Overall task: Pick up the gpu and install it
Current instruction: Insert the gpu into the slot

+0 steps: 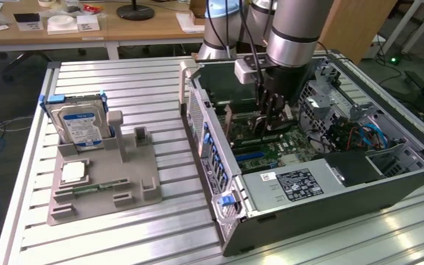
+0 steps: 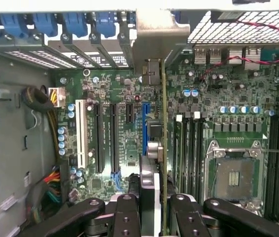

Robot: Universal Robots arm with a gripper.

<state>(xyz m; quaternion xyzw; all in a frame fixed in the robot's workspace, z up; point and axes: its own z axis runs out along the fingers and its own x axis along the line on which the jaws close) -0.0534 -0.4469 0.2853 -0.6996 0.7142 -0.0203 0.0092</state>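
My gripper [image 1: 271,117] reaches down into the open computer case [image 1: 220,165], over the motherboard [image 1: 271,149]. In the wrist view the gripper [image 2: 154,200] is shut on the gpu [image 2: 164,128], a thin card seen edge-on. The card's metal bracket [image 2: 156,34] is at the case's rear slot openings. The gpu stands upright just beside the blue expansion slot [image 2: 145,126], on the side toward the CPU socket [image 2: 235,173]. I cannot tell whether its lower edge touches the slot. Black fingers [image 2: 125,217] flank the card.
A grey fixture [image 1: 101,182] at the exterior view's left holds a silver hard drive [image 1: 79,124] and a green memory stick [image 1: 97,187]. Inside the case are a power supply [image 1: 293,185], cables [image 1: 366,135] and other slots [image 2: 99,133]. A desk [image 1: 86,27] stands behind.
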